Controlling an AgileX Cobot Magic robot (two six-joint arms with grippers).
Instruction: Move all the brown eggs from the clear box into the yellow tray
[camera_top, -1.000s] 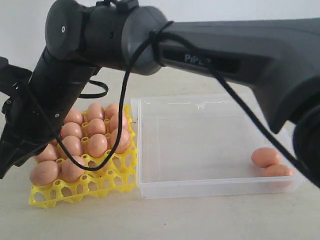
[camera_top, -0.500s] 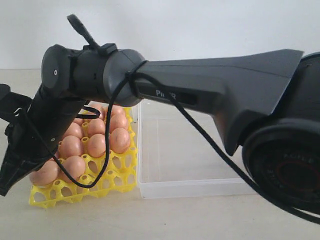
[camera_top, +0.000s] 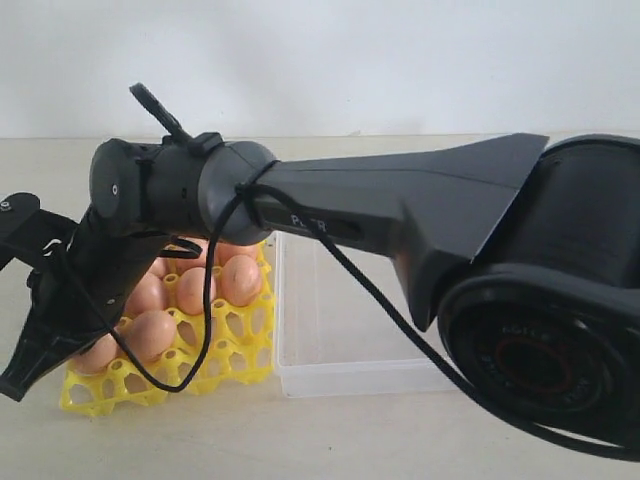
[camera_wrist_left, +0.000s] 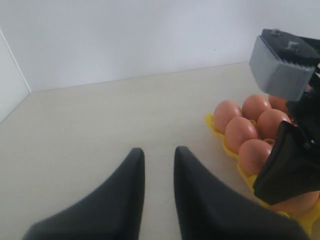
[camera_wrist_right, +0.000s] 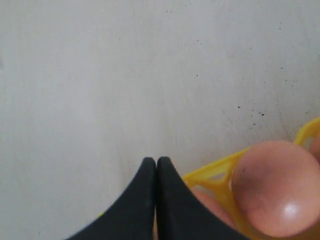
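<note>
**Several brown eggs (camera_top: 240, 278) sit in the yellow tray (camera_top: 235, 352) under the outstretched right arm (camera_top: 400, 200)**

The yellow tray stands on the pale table (camera_top: 330, 440) at the left of the scene. Pinkish-brown eggs fill only some of its cups that can be seen. The dark arm covers the far rows, so the full count cannot be told. The empty lattice cups along the near edge are in plain sight.

The clear box (camera_top: 300, 372) stands just right of the tray, its left wall close against the tray's right edge. Only its near-left part shows. The rest, and whatever lies in it, is hidden behind the arm.

The right arm reaches from the right across the box and the tray. The right gripper (camera_top: 20, 378) points down at the tray's near-left corner. In its own wrist view the right gripper (camera_wrist_right: 156, 160) has its two black fingers pressed tip to tip with nothing between them. They hang over bare table at the tray's yellow rim (camera_wrist_right: 215, 175), and one speckled egg (camera_wrist_right: 275, 190) sits close beside them.

The left gripper (camera_wrist_left: 156, 151) is over the table well to the left of the tray (camera_wrist_left: 214, 125). Its fingers are slightly parted and hold nothing, and they are clear of the row of eggs (camera_wrist_left: 241, 132) seen from that side.
</note>
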